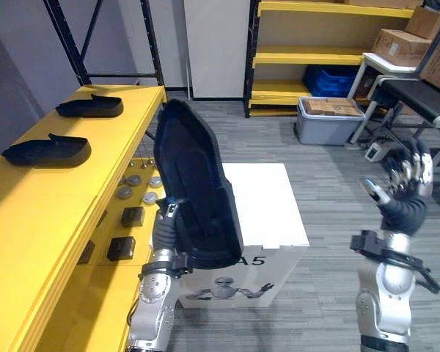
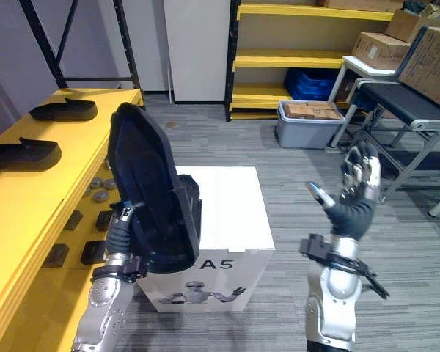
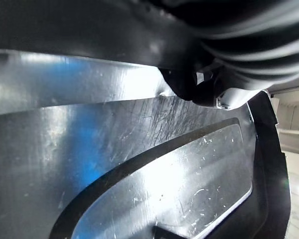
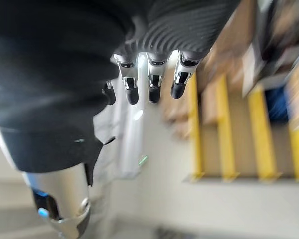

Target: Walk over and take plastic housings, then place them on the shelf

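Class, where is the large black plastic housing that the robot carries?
In the left eye view, the large black plastic housing stands upright on the robot's left, overlapping the white box, beside the yellow shelf.

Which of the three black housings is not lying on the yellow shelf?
The tall housing standing upright at the left hand; the near housing and the far housing lie flat on the shelf.

Black plastic housing (image 1: 194, 176) gleaming silvery-blue inside, yellow shelf (image 1: 51, 213) glowing plain, white box (image 1: 268, 202) wearing a grey figure print, grey floor (image 1: 330, 191) showing fine stripes.
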`<state>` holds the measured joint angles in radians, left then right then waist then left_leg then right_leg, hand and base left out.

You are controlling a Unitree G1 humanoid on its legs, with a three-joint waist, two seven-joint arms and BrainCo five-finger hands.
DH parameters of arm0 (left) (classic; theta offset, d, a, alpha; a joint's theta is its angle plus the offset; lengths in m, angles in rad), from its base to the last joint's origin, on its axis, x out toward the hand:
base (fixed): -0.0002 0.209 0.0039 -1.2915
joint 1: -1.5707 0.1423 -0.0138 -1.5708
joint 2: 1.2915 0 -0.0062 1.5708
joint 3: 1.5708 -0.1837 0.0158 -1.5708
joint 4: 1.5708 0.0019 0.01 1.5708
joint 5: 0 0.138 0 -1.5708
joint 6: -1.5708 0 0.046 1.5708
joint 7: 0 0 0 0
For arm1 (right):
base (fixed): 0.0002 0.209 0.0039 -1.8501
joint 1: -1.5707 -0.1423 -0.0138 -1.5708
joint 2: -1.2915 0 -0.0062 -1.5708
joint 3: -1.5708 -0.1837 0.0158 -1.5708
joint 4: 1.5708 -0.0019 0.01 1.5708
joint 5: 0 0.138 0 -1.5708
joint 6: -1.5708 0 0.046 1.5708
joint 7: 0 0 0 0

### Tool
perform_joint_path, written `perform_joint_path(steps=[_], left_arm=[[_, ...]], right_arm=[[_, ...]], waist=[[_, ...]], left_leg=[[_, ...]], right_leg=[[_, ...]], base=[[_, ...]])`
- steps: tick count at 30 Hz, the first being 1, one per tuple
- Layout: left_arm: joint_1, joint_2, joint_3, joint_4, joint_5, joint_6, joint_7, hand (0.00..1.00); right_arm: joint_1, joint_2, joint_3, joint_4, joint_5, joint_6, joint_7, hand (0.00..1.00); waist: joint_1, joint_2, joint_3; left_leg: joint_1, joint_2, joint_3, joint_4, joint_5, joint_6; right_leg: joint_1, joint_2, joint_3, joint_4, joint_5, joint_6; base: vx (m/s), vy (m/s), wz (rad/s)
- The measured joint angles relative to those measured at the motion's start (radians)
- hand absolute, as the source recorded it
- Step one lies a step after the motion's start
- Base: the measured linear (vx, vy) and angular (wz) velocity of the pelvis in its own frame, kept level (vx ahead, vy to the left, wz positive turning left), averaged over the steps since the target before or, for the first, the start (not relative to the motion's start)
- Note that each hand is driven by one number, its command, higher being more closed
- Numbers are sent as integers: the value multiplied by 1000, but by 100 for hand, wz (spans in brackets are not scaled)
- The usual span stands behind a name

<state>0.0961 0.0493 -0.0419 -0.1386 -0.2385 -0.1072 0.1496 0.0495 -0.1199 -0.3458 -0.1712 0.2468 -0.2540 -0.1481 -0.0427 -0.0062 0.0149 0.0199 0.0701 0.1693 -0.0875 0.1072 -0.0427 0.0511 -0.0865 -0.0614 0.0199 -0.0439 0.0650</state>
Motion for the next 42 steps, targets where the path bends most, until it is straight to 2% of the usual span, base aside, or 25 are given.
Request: perform_joint_path(steps=[2,6,10,14,17,20,22,25,26,27,28,29,31,33,34,35,36,39,40,41,42], left_arm=[[7,-1,19,-6,7,0,0,100],[38,-9,57,-38,13,-2,0,100],[56,-22,54,-43,29,-5,-4,100],[70,-31,31,-45,29,-6,-24,100],[81,-29,14,-44,29,-6,-32,100],[91,-31,-2,-48,29,-7,-39,100],[97,-34,-11,-62,29,-7,-40,100],[95,-45,-33,-117,29,-7,-40,100],[94,-54,-37,-145,28,-7,-40,100],[91,-60,-37,-159,28,-11,-36,100],[85,-61,-37,-159,28,-13,-36,100],[80,-76,-50,-158,28,-16,-31,100],[74,-72,-65,-148,28,-21,-30,100],[69,-66,-94,-145,28,-28,-33,100],[66,-55,-103,-142,26,-35,-35,100],[63,-50,-105,-140,26,-36,-38,100],[56,-45,-106,-119,26,-36,-43,100],[53,-35,-131,-83,28,-23,-50,100],[47,-30,-148,-81,31,-23,-53,100],[36,-28,-158,-78,37,-23,-56,100],[20,-27,-164,-72,48,-23,-55,100]], right_arm=[[28,0,-29,82,-4,4,-6,0],[125,7,-79,356,-19,61,-7,0],[165,29,-77,541,-49,94,20,0],[192,47,-6,760,-68,119,74,0],[199,61,50,856,-88,136,110,0],[199,62,134,914,-120,155,142,0],[192,74,149,914,-138,155,149,0],[174,84,163,919,-139,155,147,0],[162,83,166,920,-139,156,145,0],[153,83,165,918,-139,156,141,0],[151,83,165,919,-139,156,139,0],[134,58,161,933,-140,157,135,0],[130,43,160,936,-140,156,130,0],[110,36,157,977,-142,156,128,0],[87,40,150,1004,-162,158,128,0],[76,38,150,1011,-164,159,128,0],[60,40,151,1027,-179,163,129,0],[36,59,172,1063,-218,178,135,0],[41,62,175,1065,-227,184,135,0],[43,61,187,1066,-232,189,135,0],[44,60,195,1066,-239,190,137,0]], waist=[[-1,1,1],[-2,7,9],[-2,12,15],[7,15,16],[7,15,17],[35,12,31],[38,7,51],[58,-2,74],[63,0,89],[58,-12,101],[57,-18,108],[64,2,111],[54,1,114],[49,-7,114],[49,-23,114],[49,-25,116],[47,-27,117],[29,-22,116],[21,-18,118],[12,-15,121],[4,-13,122]], left_leg=[[0,0,0,0,-1,-2],[-5,0,-4,0,-3,-3],[1,1,-7,0,-3,-3],[7,5,-12,-4,-6,-6],[11,5,-26,-4,-6,-5],[11,5,-43,-3,-10,-11],[-6,-3,-91,5,0,-5],[-105,-34,-205,65,0,0],[-144,-37,-213,83,-20,22],[-173,-34,-147,105,-51,40],[-193,-27,-90,135,-69,58],[-227,37,149,248,-114,90],[-219,61,278,268,-107,102],[-210,38,340,246,-112,108],[-214,-1,355,231,-111,110],[-230,-11,356,248,-107,119],[-243,-30,348,274,-125,138],[-224,-62,290,314,-174,155],[-205,-63,253,318,-191,161],[-191,-61,220,316,-200,154],[-176,-63,188,303,-202,154]], right_leg=[[0,0,0,-1,0,0],[1,1,-4,-2,0,0],[12,0,-6,-5,0,0],[22,2,-9,-6,0,0],[35,0,-32,-7,-4,1],[47,-2,-43,14,-18,2],[45,-9,-97,44,-36,2],[16,-34,-223,111,-77,5],[21,-45,-304,122,-81,7],[33,-69,-389,125,-81,6],[43,-83,-426,125,-81,7],[75,-98,-522,144,-89,19],[119,-120,-599,168,-108,48],[140,-151,-655,165,-108,48],[153,-181,-676,137,-120,51],[161,-189,-683,132,-142,55],[172,-207,-695,140,-149,78],[164,-276,-682,323,-90,41],[121,-302,-611,473,-47,-30],[73,-290,-494,559,-64,-37],[25,-250,-372,611,-111,-28]], base=[[0,0,0],[0,0,2],[0,0,4],[-22,0,3],[-20,-6,15],[-4,-6,20],[-22,-30,64],[-50,-17,134],[-30,5,188],[5,17,198],[90,69,225],[130,80,176],[174,67,162],[209,126,151],[217,174,125],[202,158,86],[202,145,56],[202,163,63],[213,179,72],[263,176,86],[228,91,90]])
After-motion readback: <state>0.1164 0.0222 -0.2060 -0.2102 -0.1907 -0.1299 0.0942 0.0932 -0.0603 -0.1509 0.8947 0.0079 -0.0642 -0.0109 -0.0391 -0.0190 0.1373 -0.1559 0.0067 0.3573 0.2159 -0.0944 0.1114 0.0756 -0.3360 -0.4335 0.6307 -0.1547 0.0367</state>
